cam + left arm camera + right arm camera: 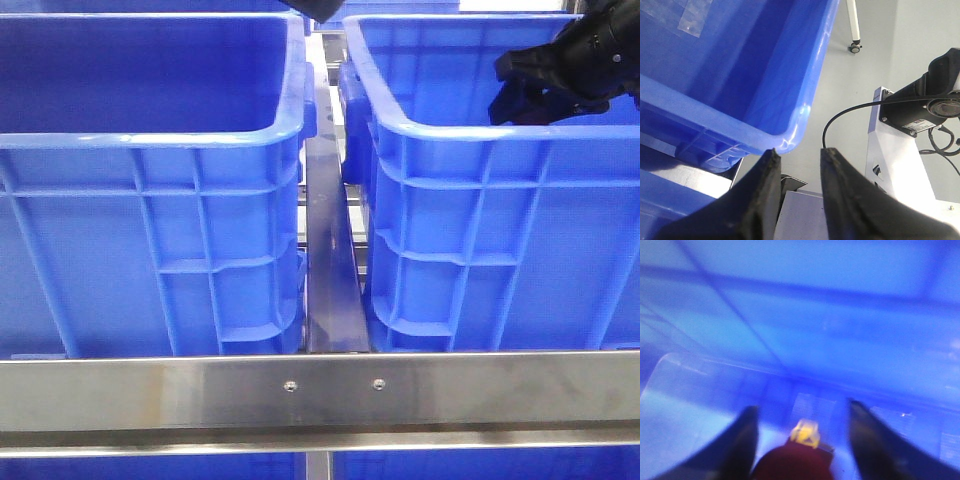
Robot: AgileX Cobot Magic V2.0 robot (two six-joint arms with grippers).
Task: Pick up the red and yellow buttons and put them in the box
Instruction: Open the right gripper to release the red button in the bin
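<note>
Our right gripper (802,440), jaws spread wide inside the right-hand blue crate (480,130), has the red button (792,462) and yellow button (806,432) directly between its fingers, while our left gripper (799,165) hangs narrowly parted outside.

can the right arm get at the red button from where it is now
Probably yes. In the blurred right wrist view the right gripper is inside the blue crate, fingers open, with the red button between them and nothing visibly blocking it.
</note>
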